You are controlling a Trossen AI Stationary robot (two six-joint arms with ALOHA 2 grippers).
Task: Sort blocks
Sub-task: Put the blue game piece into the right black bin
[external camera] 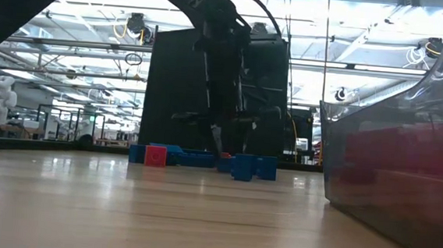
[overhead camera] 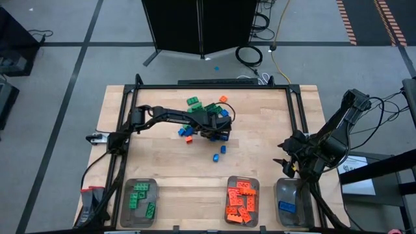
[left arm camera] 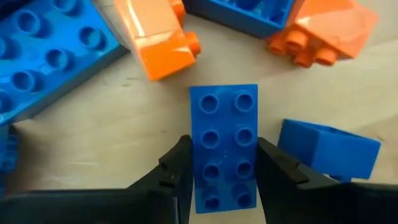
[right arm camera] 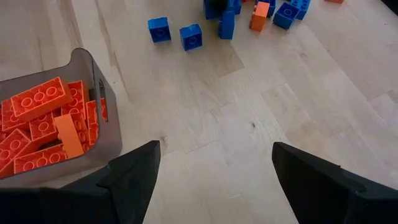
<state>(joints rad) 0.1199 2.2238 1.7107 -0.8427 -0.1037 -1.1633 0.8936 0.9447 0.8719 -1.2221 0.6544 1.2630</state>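
A blue two-by-four brick [left arm camera: 224, 134] lies flat on the wooden table, studs up, in the loose pile of blocks [overhead camera: 205, 110] at the far middle. My left gripper [left arm camera: 224, 177] [overhead camera: 220, 133] stands over it, pointing down, shut on the brick. Orange bricks [left arm camera: 158, 37] and other blue bricks [left arm camera: 43, 56] lie around it. My right gripper [right arm camera: 214, 162] [overhead camera: 286, 162] hangs open above the table's near right, with nothing between its fingers. My left gripper pinches the blue brick's two long sides [left arm camera: 198, 163] between its two fingers, toward one end of the brick. The fingers come from above, pointing down, and lie across the brick. The brick rests flat on the table, studs up.
Three clear trays stand along the near edge: one with green bricks [overhead camera: 125, 207], one with orange bricks [overhead camera: 255, 188] [right arm camera: 93, 81], one with a blue brick [overhead camera: 291, 192]. Two small blue blocks [overhead camera: 219, 153] lie apart from the pile. Bare wood lies between pile and trays.
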